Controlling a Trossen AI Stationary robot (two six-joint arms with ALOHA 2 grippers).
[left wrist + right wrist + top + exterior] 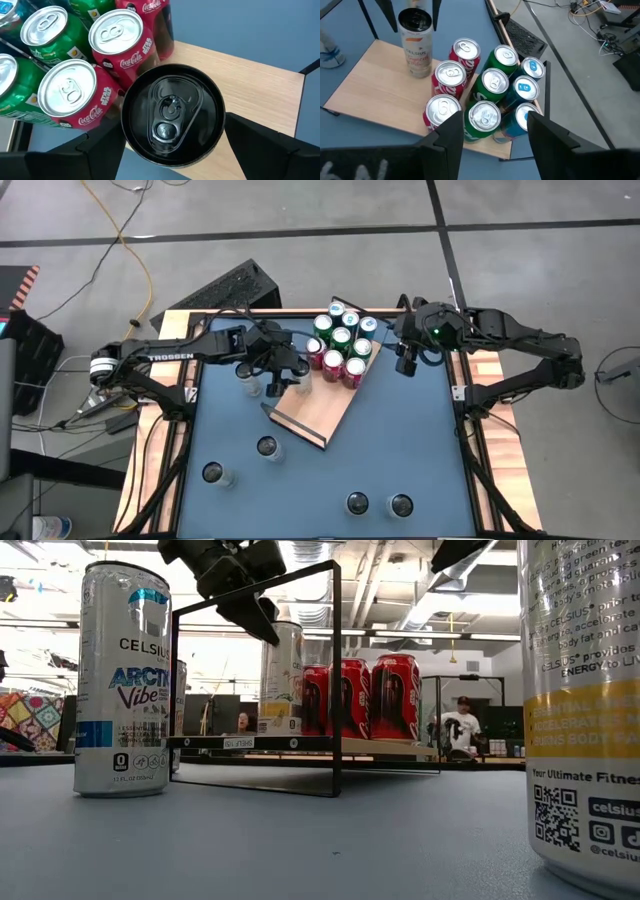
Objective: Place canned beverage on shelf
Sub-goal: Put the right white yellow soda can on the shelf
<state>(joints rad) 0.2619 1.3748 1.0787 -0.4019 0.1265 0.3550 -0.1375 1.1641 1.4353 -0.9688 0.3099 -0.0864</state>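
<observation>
A slim white Celsius can with a black top (172,120) stands on the light-wood shelf (322,408), beside a group of red and green cans (485,90). It also shows in the right wrist view (416,42) and the low view (284,680). My left gripper (290,372) is above it, shut on it. My right gripper (495,145) is open and empty, hovering over the table's right side next to the grouped cans (342,340). My left gripper pinches the can's top end between its two fingers (102,145), one on each side of the black rim (131,145). The fingers come from above, pointing down. The can is upright, and its base seems to rest on the shelf board (385,85).
The shelf's black wire rail (335,670) frames its edge. Several more cans stand on the blue tabletop: one left of the shelf (250,385), two near the left front (268,447), two at the front right (380,504). The board's near half (315,415) is bare.
</observation>
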